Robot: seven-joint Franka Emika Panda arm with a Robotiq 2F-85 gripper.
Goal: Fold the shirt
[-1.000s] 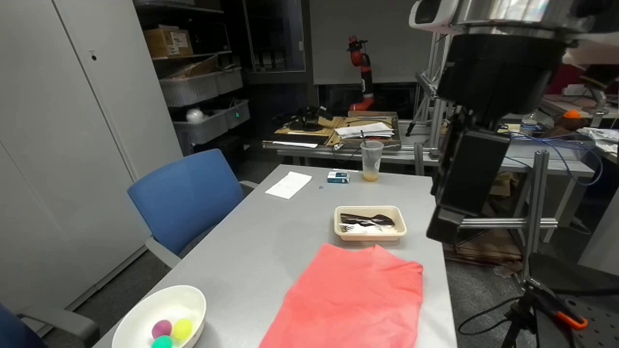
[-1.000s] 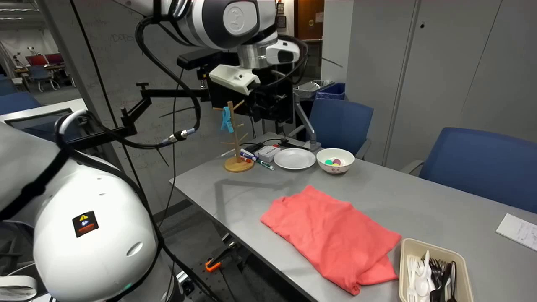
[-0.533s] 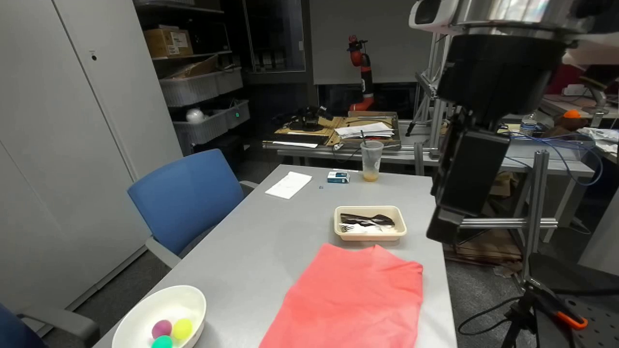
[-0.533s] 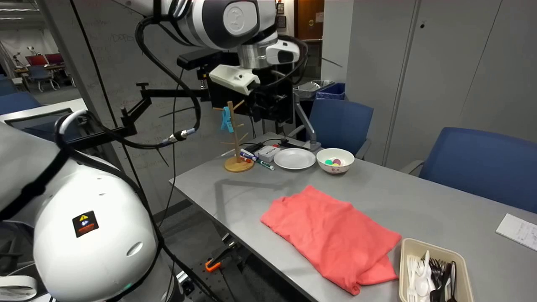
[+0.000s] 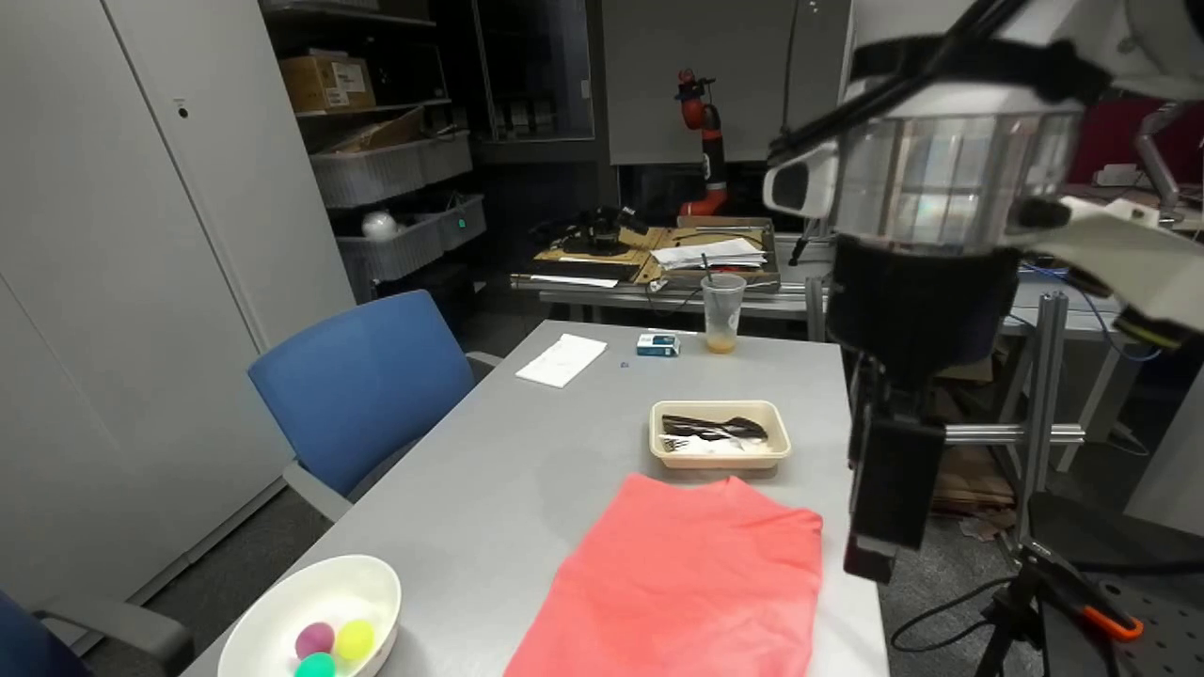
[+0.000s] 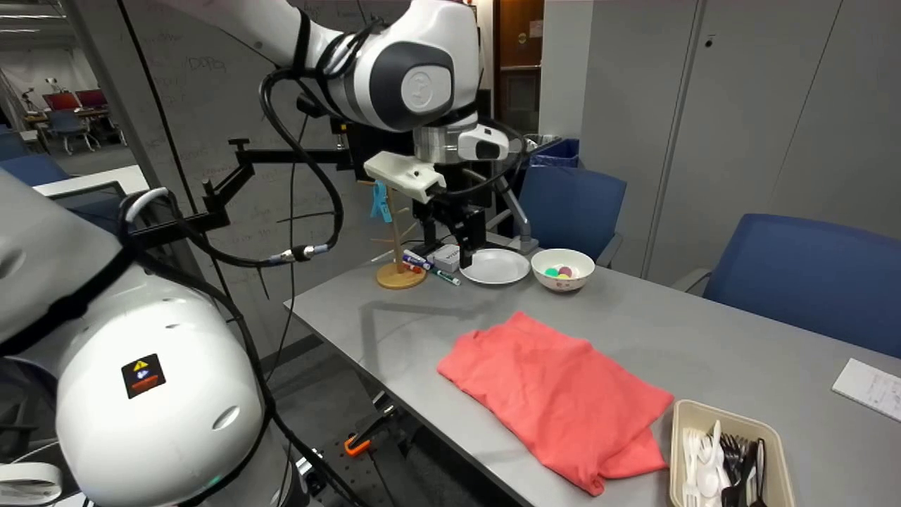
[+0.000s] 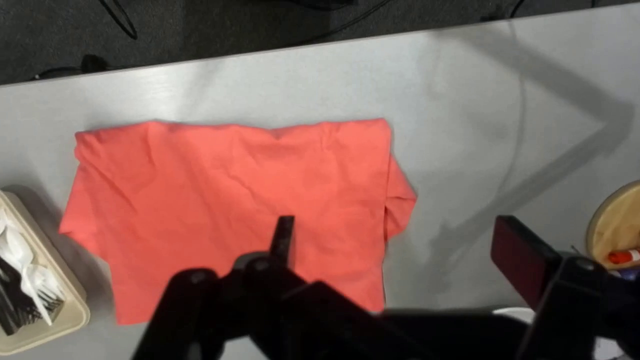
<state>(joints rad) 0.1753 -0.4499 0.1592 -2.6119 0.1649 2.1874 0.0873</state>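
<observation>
Spread wide, the gripper (image 7: 402,245) is hanging apart from the coral shirt (image 7: 235,195), which is lying on the table (image 5: 442,545) at nine o'clock from it in the wrist view. From the shirt outward, in an exterior view, a cutlery tray (image 5: 724,462) is sitting at twelve, a bowl (image 5: 320,583) is holding balls (image 5: 354,642) at nine, and paper (image 5: 562,361) is resting at eleven.

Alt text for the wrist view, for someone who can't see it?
A creased coral shirt lies on a gray table, its lower edge partly hidden by the open gripper. Cutlery tray at far left; part of a wooden disc at far right.
</observation>
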